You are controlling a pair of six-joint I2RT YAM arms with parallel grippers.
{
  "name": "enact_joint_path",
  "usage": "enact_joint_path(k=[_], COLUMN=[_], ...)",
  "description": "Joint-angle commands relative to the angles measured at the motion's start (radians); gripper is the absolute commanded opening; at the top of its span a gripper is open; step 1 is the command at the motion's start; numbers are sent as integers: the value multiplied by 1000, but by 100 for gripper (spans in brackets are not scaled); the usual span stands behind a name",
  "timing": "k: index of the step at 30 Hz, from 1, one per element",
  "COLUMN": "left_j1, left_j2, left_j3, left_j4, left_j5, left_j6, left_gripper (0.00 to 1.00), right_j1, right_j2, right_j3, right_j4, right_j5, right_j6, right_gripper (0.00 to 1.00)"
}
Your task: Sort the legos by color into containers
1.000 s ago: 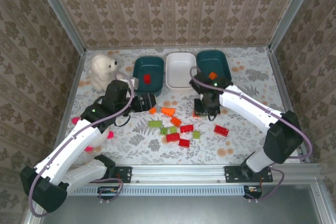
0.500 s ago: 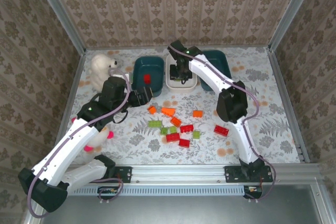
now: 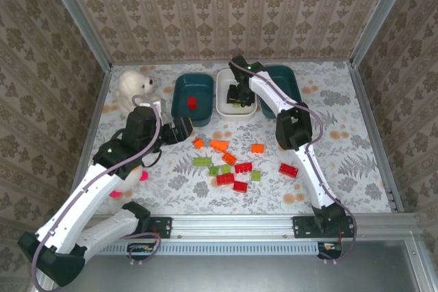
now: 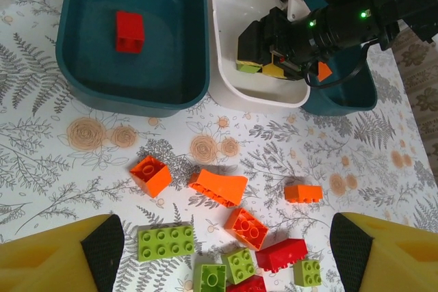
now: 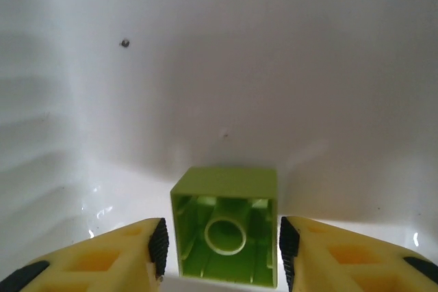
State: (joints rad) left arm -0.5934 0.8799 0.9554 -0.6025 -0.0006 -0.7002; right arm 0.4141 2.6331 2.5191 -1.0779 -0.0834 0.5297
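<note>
My right gripper [image 3: 239,96] reaches down into the white tub [image 3: 226,80]. A light green brick [image 5: 224,189] lies upside down between the right fingers [image 5: 130,251], with a thin gap at each pad, so this gripper [image 5: 222,244] is open. In the left wrist view the same green brick [image 4: 248,67] shows under that gripper [image 4: 272,49]. The left teal tub [image 3: 179,94] holds one red brick [image 3: 192,104]. An orange brick [image 4: 323,71] lies in the right teal tub [image 3: 287,81]. My left gripper [image 4: 226,244] hovers wide open above several loose red, orange and green bricks [image 3: 226,165].
A white plush toy [image 3: 133,90] sits at the back left beside the left tub. A pink toy [image 3: 142,176] peeks out under my left arm. A lone red brick [image 3: 288,169] lies right of the pile. Metal rails bound the patterned tabletop.
My right gripper swung from above the loose bricks to the white tub and lowered inside it. The left gripper drew back slightly to the left.
</note>
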Motion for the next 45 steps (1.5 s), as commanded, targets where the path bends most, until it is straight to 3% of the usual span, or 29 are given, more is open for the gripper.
enact_joint_path(k=[1, 5, 14, 17, 23, 31, 37, 45], left_j1=[7, 6, 6, 6, 6, 3, -6, -88], left_j2=[-10, -9, -16, -23, -16, 48, 94, 165], left_j3=[-14, -14, -17, -26, -50, -85, -113, -130], left_j4=[-18, -26, -67, -76, -88, -62, -18, 43], left_j5=[-16, -14, -22, -29, -31, -9, 15, 72], left_j6=[-23, -22, -31, -38, -62, -106, -124, -39], left_gripper=[82, 82, 80, 80, 77, 74, 72, 69], right_j1=[2, 2, 15, 29, 77, 154, 193, 193], right_j2=[11, -64, -369, -527, -945, -1371, -1541, -1553], right_j3=[42, 45, 5, -138, -653, -1172, -1369, -1412], right_j4=[-53, -35, 27, 108, 377, 413, 337, 308], right_j5=[-23, -7, 37, 45, 47, 38, 48, 65], right_j6=[-3, -14, -34, -50, -64, -5, 46, 48], right_gripper=[57, 62, 62, 62, 61, 62, 63, 63])
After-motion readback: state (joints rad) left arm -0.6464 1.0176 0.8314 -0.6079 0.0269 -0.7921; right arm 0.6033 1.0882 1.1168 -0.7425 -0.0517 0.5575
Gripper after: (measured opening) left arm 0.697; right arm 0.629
